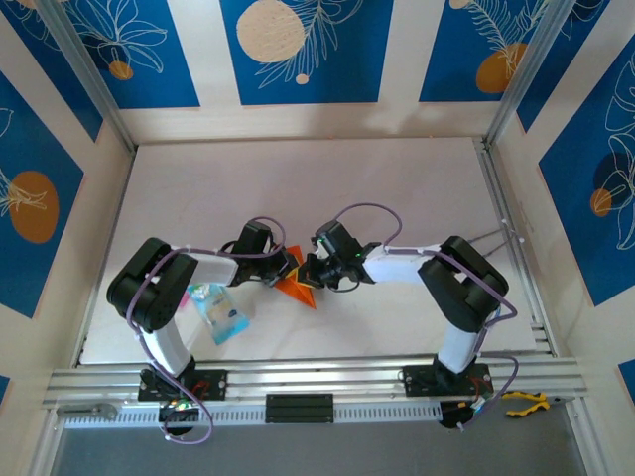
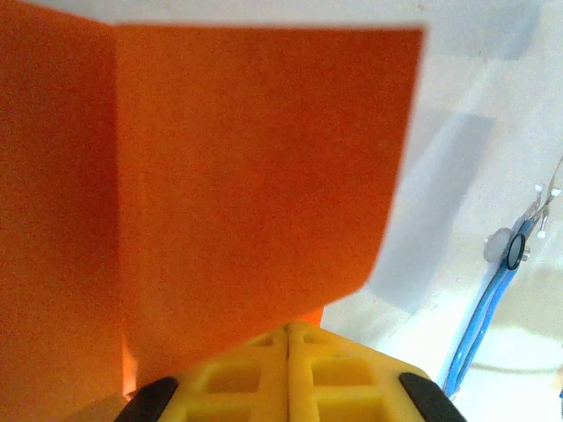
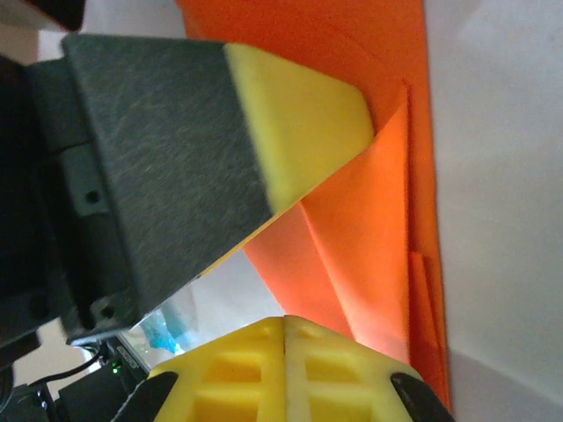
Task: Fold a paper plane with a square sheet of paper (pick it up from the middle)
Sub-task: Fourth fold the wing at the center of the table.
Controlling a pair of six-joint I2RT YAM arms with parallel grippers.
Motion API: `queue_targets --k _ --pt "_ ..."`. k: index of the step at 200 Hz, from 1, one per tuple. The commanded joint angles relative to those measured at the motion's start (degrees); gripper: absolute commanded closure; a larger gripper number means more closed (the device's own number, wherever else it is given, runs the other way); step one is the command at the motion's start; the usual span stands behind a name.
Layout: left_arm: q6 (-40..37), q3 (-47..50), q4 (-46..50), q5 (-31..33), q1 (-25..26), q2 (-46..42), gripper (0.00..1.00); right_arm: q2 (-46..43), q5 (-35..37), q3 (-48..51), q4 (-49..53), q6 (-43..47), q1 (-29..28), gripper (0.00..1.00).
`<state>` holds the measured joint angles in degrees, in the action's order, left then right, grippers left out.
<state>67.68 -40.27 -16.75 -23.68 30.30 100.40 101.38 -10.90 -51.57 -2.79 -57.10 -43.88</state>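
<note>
The orange paper (image 1: pixel 296 288), partly folded into a pointed wedge, is held just above the table (image 1: pixel 397 198) between both arms, near the middle front. My left gripper (image 1: pixel 288 268) pinches it from the left. In the left wrist view its yellow fingers are pressed together (image 2: pixel 288 327) with the creased sheet (image 2: pixel 246 158) rising from their tips. My right gripper (image 1: pixel 310 273) meets it from the right. In the right wrist view the jaws are closed (image 3: pixel 284 318) at the edge of the layered folds (image 3: pixel 369 229), and the left gripper's yellow pad (image 3: pixel 299 123) presses the paper from above.
A small blue and clear plastic packet (image 1: pixel 220 309) lies on the table beside the left arm, and a corner of the packet (image 3: pixel 158 330) shows in the right wrist view. A yellow-handled tool (image 1: pixel 524 401) rests on the front rail at right. Walls close in the table on three sides.
</note>
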Motion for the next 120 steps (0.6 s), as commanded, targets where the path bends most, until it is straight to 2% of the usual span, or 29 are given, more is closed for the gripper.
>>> queue_targets --k 1,66,120 --pt "0.1 0.0 2.6 1.4 0.6 0.3 0.91 1.9 -0.4 -1.3 0.8 -0.7 0.2 0.96" --pt "-1.9 -1.2 4.1 1.7 0.6 -0.7 0.90 4.7 0.2 0.4 1.2 -1.9 0.3 0.96" --pt "-9.1 -5.1 7.5 1.0 0.4 -3.6 0.81 3.8 0.9 5.1 0.1 -3.1 0.3 0.97"
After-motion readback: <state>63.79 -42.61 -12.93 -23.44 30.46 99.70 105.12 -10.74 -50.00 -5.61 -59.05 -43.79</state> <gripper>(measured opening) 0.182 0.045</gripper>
